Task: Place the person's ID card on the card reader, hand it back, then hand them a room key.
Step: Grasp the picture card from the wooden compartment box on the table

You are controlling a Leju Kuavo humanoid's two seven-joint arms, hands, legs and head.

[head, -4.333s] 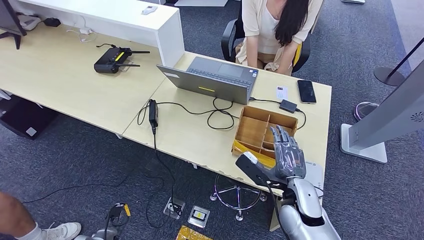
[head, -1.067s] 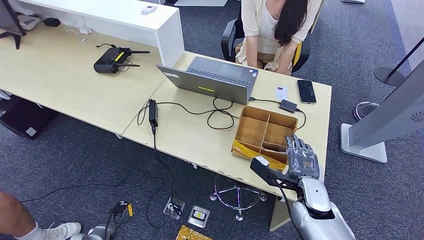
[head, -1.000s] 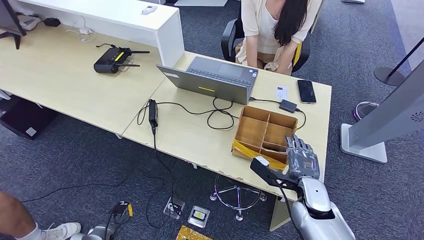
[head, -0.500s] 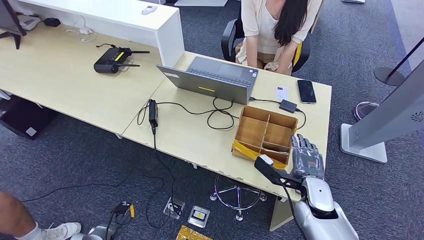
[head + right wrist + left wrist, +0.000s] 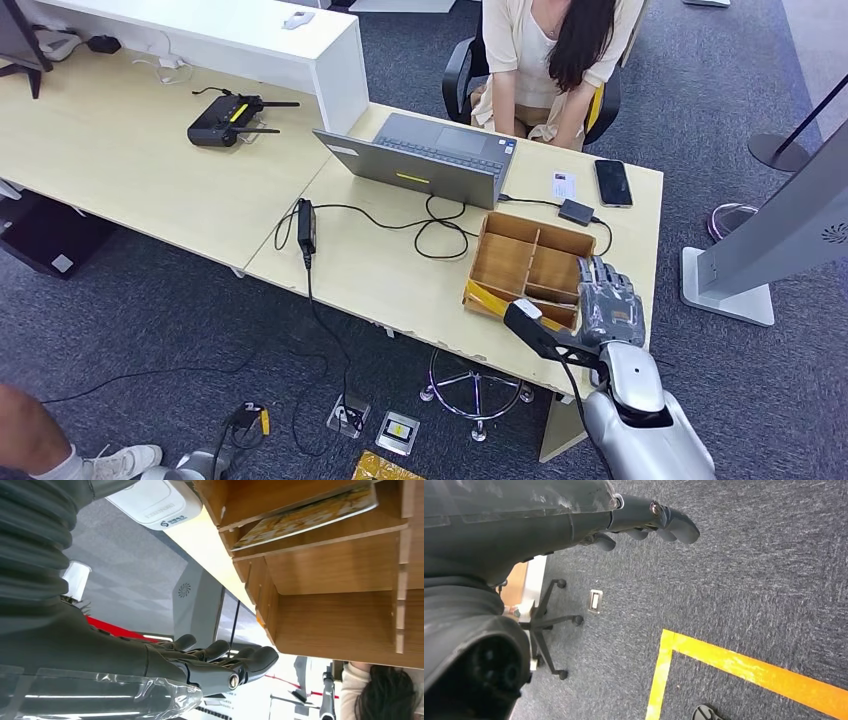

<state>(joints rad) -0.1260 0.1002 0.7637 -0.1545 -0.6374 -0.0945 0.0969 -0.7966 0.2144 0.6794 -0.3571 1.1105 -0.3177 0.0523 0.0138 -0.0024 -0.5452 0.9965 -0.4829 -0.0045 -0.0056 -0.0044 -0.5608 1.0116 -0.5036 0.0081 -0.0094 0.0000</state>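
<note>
Looking down from the head view, we see the right hand over the desk's near right corner, just beside the right side of the wooden divider box. Its fingers reach forward, straight and a little apart, holding nothing, with the thumb stuck out to the left; whether the palm touches the desk we cannot tell. The silver forearm rises from the lower edge of the picture. A white card lies near the desk's far edge, between the laptop and a black phone, in front of the seated person. A small dark box on a cable sits just beside the divider box's far right corner.

From the right wrist view, we see the same fingers extended and empty beside the box's wooden wall. A printed yellow card lies in one compartment, and a white device sits on the desk.

From the left wrist view, we see the left hand hanging over grey carpet, fingers loosely extended with nothing in them, above a yellow floor line.
</note>
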